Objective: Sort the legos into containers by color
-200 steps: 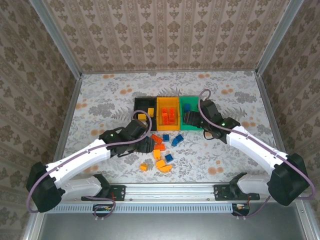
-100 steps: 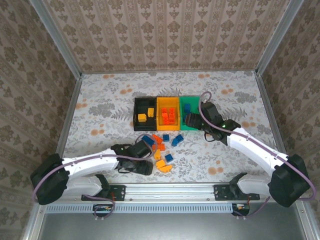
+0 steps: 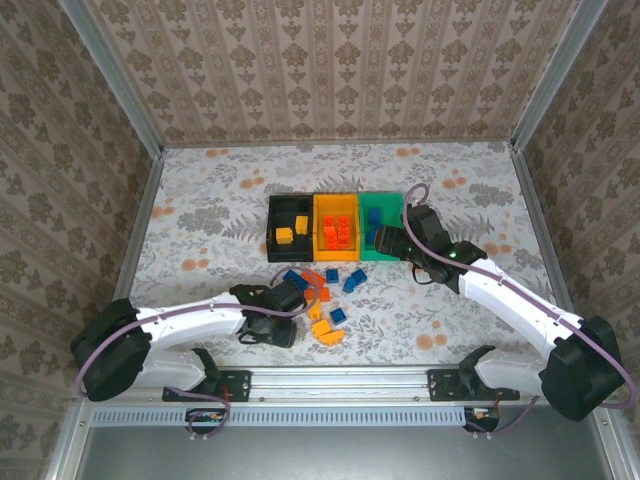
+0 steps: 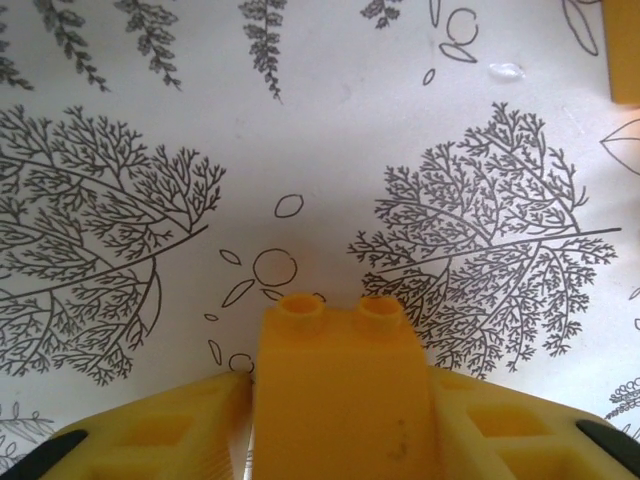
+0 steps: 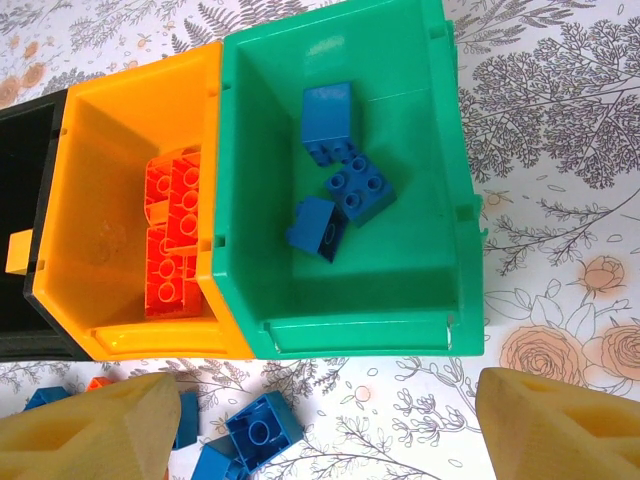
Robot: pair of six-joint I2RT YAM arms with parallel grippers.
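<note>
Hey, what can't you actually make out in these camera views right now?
Black bin: cut off by the right wrist view's left edge; contents mostly unseen.
Yellow brick: its base runs off the left wrist view's bottom edge.
Loose bricks: too small to count in the top view; the left gripper may cover some.

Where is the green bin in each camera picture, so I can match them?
Top external: green bin, right end of the bin row, near centre.
Right wrist: green bin, upper middle, blue bricks inside.
Left wrist: a yellow brick over flowered cloth.
Shared landmark: orange bin joined at its left.
</note>
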